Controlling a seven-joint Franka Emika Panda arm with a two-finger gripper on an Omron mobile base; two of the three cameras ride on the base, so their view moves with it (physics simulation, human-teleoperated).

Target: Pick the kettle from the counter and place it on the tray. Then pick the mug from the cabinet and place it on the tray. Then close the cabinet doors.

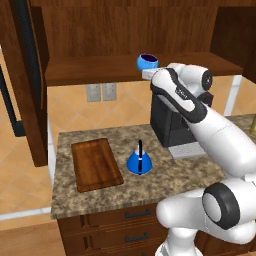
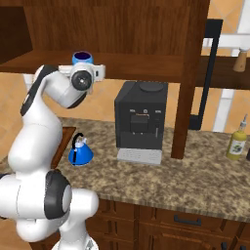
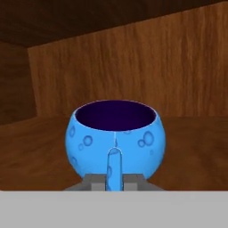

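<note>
Hand view: the hand (image 3: 115, 181) is pinched narrow on the handle of the mug (image 3: 116, 138), one grey finger on each side; the mug sits upright on the cabinet (image 3: 133, 67) shelf. Left base view: the mug (image 1: 147, 61) stands at the shelf's front edge; the kettle (image 1: 139, 160) stands on the tabletop (image 1: 190, 175) just beside the bare tray (image 1: 95, 164), not on it. Right base view: a black coffee machine (image 2: 141, 119), an open cabinet door (image 2: 193, 73) and a yellow bottle (image 2: 238, 139) are visible; the kettle (image 2: 80, 151) shows beside the arm.
</note>
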